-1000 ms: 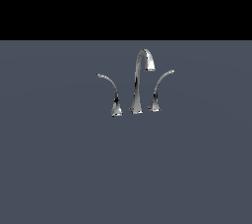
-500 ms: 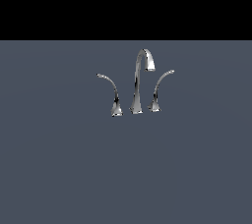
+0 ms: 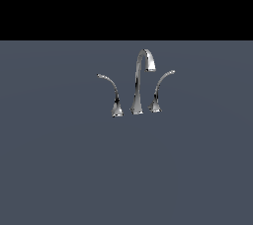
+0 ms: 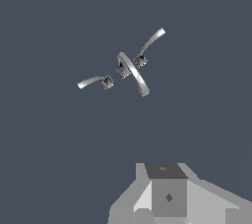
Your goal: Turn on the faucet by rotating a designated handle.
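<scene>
Gripper (image 4: 170, 203): only its pale grey blocky body shows in the wrist view; the fingertips are out of frame, so I cannot tell whether the jaws are parted or closed. It holds nothing visible and sits well apart from the fixture. It does not appear in the exterior view.
Faucet (image 3: 139, 83): stands alone near the middle of the flat slate-grey surface (image 3: 59, 169), far from every edge.
Handle (image 3: 159, 92): the shorter, more upright lever on the exterior view's right of the gooseneck spout (image 3: 146, 60), close beside it but not touching.
Other lever (image 3: 112, 93): longer, strongly hooked, with a dark streak, on the exterior view's left.
Step in hand: approach, I judge; nothing is touched yet.
Doing it well: come in from the outer side, clear of the spout, and push near the tip for leverage.
Materials and shapes: mirror chrome, slim tapering curves, flared feet; likely slippery, so a broad contact suits better than a pinch.
</scene>
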Controlling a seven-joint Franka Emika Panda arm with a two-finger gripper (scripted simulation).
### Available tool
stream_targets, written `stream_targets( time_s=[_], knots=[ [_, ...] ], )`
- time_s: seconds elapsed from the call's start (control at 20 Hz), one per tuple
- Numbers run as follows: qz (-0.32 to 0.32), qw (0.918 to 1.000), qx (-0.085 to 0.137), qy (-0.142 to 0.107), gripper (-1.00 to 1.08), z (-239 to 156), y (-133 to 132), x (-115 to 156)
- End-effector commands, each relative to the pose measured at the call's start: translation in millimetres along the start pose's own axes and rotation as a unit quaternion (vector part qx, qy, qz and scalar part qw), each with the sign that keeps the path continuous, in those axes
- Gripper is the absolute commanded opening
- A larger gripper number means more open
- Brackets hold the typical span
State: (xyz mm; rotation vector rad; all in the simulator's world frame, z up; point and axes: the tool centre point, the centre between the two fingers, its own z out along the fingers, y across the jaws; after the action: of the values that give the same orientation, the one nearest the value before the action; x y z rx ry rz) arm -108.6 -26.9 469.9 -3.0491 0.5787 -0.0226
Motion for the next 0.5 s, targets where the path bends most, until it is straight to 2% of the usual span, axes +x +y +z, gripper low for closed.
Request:
stream_targets(
  time_s=[0.0,0.45],
  knots=[
    [0.032,0.9995,0.001,-0.001,-1.0,10,-2,22],
    [0.146,0.9893,0.0,-0.002,-1.0,58,-3,96]
  ],
)
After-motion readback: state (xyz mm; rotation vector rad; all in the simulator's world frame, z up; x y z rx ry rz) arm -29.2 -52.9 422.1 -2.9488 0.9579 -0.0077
